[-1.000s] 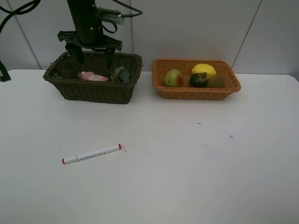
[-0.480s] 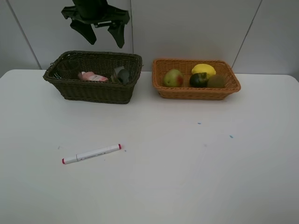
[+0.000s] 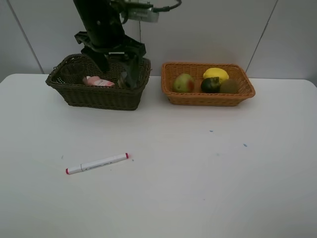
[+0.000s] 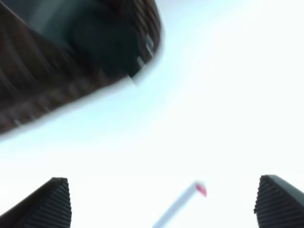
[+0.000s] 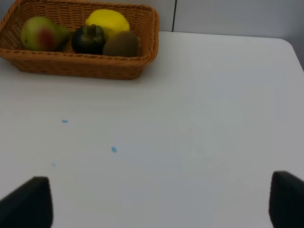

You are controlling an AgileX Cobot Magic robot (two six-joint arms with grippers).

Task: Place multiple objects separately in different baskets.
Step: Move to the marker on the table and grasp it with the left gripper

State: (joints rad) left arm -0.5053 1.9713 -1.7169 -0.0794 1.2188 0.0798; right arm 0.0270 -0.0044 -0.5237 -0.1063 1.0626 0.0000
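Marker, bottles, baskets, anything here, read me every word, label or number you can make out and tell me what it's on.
No text can be read in any view.
Marker: faint dark marks along the barrel, too small to read; blurred in the left wrist view.
Pink bottle in the dark basket: any label is too small to tell.
Orange basket and its fruit: no print shows.
Table: only small blue specks, no writing.

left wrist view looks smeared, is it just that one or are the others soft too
Left wrist view: heavy motion blur, the dark basket and the marker are streaked, the table glares white. Exterior high view: sharp, even light, soft shadows under the orange basket. Right wrist view: clear on the lemon and mango, only the near fingertips are soft.
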